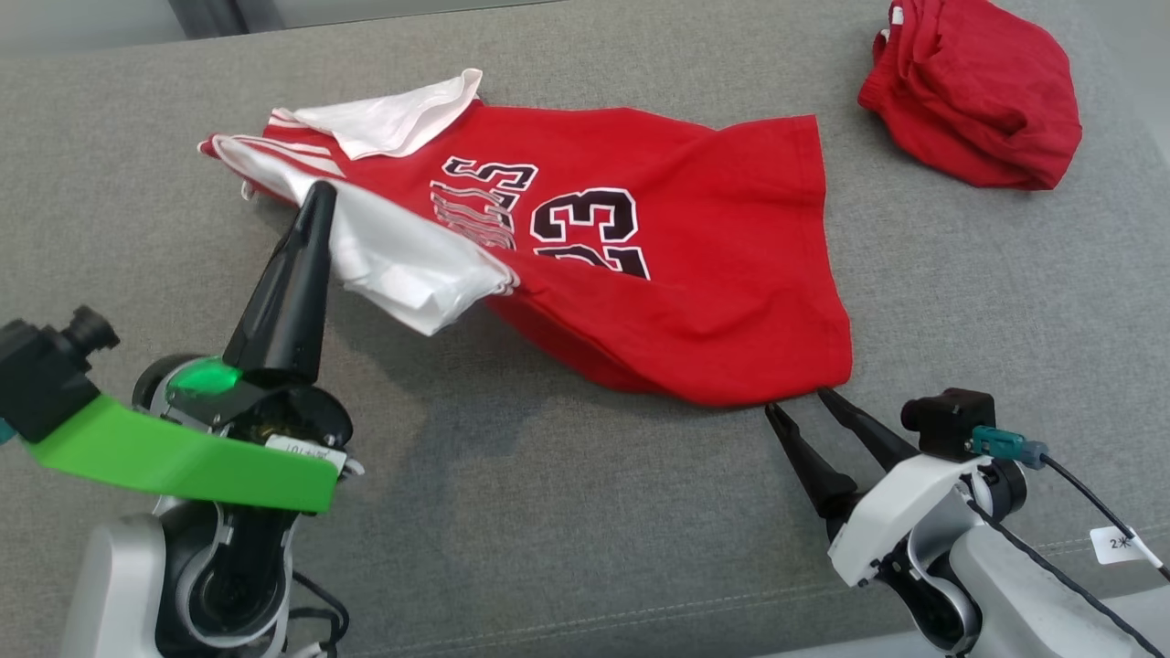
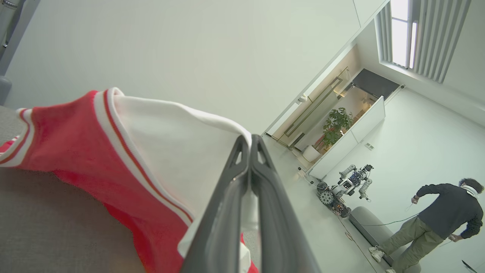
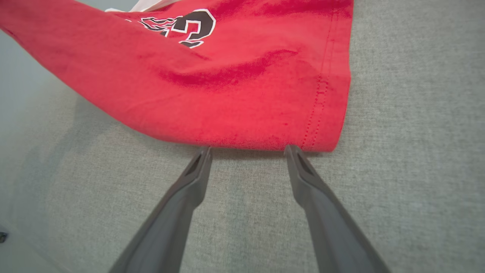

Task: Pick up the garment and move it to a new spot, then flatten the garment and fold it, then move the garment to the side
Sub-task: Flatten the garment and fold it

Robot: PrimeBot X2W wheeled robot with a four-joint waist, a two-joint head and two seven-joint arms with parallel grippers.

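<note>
The left gripper (image 1: 321, 190) stands at about 9 o'clock of the red jersey (image 1: 713, 238), its two dark fingers pressed together on a fold of the jersey's white inner side, which hangs lifted off the grey cushion (image 1: 585, 521). In the left wrist view the same pinch (image 2: 250, 138) shows white cloth caught at the tips, with the red, white-striped trim falling away to the left. A small sticker (image 1: 306, 450) on this gripper's body carries print too small to read. The rest of the jersey lies spread across the middle of the cushion; a black, white-edged "23" reads clearly on it, while the lettering beside the number is creased and partly covered, so I can't make it out. At the jersey's 5 o'clock corner the right gripper (image 1: 797, 402) has its fingers spread wide, holding nothing, tips right at the hem. A white tag (image 1: 1120, 544) on its cable starts with "2". At 1 o'clock sits a crumpled red bundle (image 1: 973, 91), well apart
</note>
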